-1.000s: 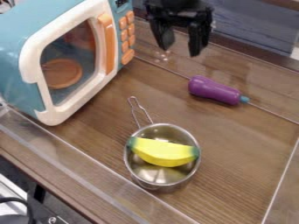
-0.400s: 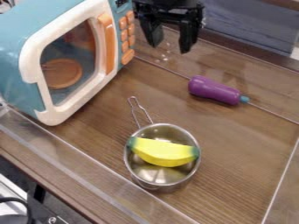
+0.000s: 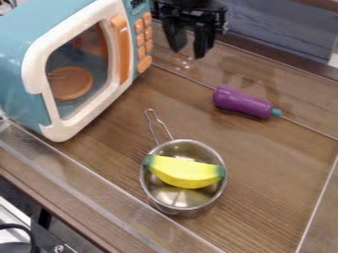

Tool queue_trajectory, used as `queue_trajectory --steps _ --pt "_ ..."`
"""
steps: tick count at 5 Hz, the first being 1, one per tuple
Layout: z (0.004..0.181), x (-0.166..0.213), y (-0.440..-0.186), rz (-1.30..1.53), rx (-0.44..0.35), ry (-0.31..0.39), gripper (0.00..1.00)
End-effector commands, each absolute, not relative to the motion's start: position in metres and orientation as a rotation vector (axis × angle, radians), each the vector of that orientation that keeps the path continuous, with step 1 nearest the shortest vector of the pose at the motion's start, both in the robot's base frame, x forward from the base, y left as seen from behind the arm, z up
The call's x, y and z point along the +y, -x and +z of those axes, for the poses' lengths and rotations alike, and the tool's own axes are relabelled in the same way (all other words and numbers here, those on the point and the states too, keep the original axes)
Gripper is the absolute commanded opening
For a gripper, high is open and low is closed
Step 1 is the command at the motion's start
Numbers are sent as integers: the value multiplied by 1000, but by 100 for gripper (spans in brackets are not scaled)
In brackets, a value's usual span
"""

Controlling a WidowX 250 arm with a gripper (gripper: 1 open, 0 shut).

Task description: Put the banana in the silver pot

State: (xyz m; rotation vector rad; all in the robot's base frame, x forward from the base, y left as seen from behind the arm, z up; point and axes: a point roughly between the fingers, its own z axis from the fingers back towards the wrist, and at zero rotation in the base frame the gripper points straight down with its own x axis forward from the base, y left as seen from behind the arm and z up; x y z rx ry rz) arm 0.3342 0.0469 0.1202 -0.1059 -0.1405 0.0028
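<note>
Although the banana (image 3: 185,171) already lies inside the silver pot (image 3: 184,178), resting across the bowl with its ends near the rim, its handling can still be judged: it appears to be a light, rigid plastic toy with a smooth, somewhat slippery skin, unlikely to bruise or break, and best pinched across its thick middle, where the curve is widest and the sides are most nearly parallel. The pot looks thin-walled and light, so a nudge against its wire loop handle (image 3: 157,126) would probably slide it over the table (image 3: 284,158). The gripper (image 3: 192,38) hangs near the back of the table, well apart from the pot, its fingers parted with nothing between them. Counted: one banana, one silver pot, one purple toy eggplant (image 3: 247,102), one toy microwave (image 3: 73,59), one gripper.
</note>
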Motion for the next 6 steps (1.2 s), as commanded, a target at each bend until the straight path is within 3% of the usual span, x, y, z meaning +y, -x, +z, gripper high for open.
queue_trajectory --steps 1,3,5,6 --pt "136 61 -344 -12 -211 78 100" --pt "125 60 -334 28 -216 71 100" --pt "114 70 -339 180 -236 58 100" --pt "121 63 -338 89 -237 72 100"
